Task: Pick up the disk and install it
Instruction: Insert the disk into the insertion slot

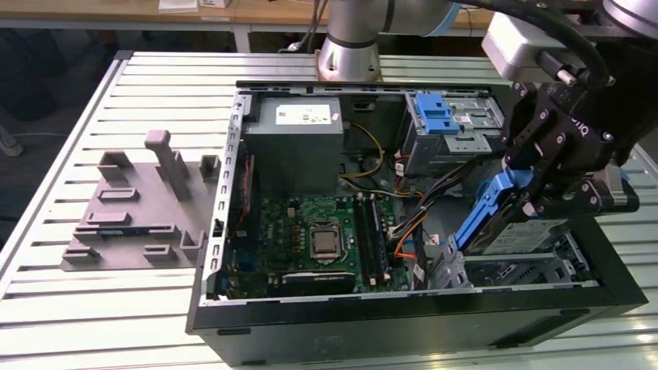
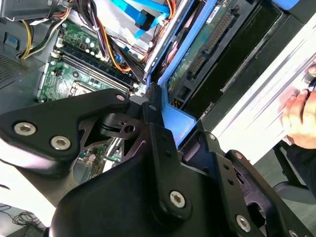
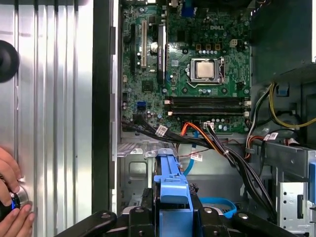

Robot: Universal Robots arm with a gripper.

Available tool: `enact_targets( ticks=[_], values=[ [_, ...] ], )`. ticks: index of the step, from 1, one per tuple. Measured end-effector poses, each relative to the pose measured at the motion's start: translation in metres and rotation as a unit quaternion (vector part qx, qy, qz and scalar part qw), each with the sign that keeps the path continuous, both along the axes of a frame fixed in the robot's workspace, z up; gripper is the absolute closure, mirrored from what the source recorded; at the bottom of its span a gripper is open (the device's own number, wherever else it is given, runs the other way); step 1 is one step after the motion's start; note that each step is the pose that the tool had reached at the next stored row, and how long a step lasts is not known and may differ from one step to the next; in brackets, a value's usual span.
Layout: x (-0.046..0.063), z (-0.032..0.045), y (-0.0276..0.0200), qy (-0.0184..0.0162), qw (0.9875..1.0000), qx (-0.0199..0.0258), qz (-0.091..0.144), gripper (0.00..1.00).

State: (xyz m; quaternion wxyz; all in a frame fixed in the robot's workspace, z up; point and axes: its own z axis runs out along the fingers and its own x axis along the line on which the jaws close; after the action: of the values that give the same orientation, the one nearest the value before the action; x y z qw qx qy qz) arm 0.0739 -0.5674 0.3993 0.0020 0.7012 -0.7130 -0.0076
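Gripper, exterior view: the gripper [image 1: 550,193] is clamped on the disk [image 1: 517,233], which hangs tilted over the corner of the case [image 1: 308,312] at the exterior view's right.
Nearby: the motherboard [image 1: 319,231] lies in the case, and a grey fixture [image 1: 134,208] sits on the table [image 1: 62,293].
Second wrist view: the fingers [image 2: 154,123] pinch the disk's [image 2: 202,49] blue rail, and a hand [image 2: 301,118] rests outside the case.
First wrist view: the disk's [image 3: 172,190] blue end sits between the black fingers [image 3: 205,217], above cables [image 3: 217,145]. A hand [image 3: 12,210] is on the table.
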Motion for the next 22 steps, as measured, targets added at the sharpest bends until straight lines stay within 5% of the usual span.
enact_targets(
  ticks=[15, 22],
  values=[
    [0.000, -0.0186, 0.0000, -0.0001, 1.0000, 0.0001, 0.000, 0.64],
    [0.000, -0.0230, 0.0000, 0.0000, 1.0000, 0.0000, 0.000, 0.56]
  ],
)
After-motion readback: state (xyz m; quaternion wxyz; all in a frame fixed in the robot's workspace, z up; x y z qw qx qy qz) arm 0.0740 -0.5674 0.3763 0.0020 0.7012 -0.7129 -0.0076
